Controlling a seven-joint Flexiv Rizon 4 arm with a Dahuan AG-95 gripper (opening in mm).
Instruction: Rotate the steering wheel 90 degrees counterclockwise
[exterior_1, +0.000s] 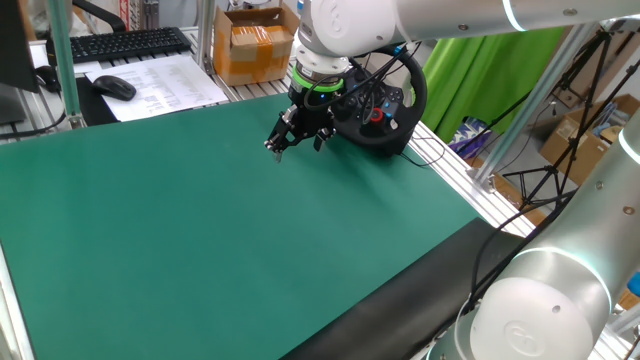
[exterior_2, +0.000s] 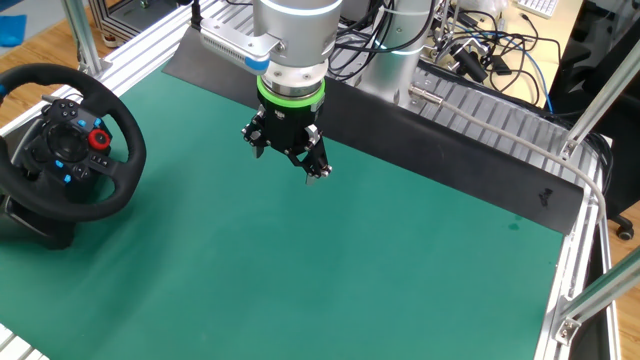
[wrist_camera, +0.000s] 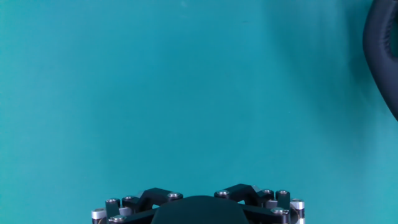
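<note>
- Green matting covers the table (exterior_2: 420, 260), and a black steering wheel (exterior_2: 70, 140) stands upright on its base at one edge of it.
- One fixed view looks across the mat toward the wheel (exterior_1: 385, 100), which the arm's white wrist partly hides; a red dial shows on the hub.
- That same view takes in a keyboard (exterior_1: 120, 42), a mouse (exterior_1: 114, 87) and a cardboard box (exterior_1: 255, 45) beyond the mat.
- From the other fixed view, most of the wheel's face is visible, with blue buttons and the red dial; the gripper (exterior_2: 315, 172) hangs above bare mat, apart from the wheel.
- Fingertips are wide apart and hold nothing; the gripper is fully open.
- From the hand view comes only mat, the gripper's black base along the bottom edge, and a curve of the rim (wrist_camera: 382, 50) at the right edge.
</note>
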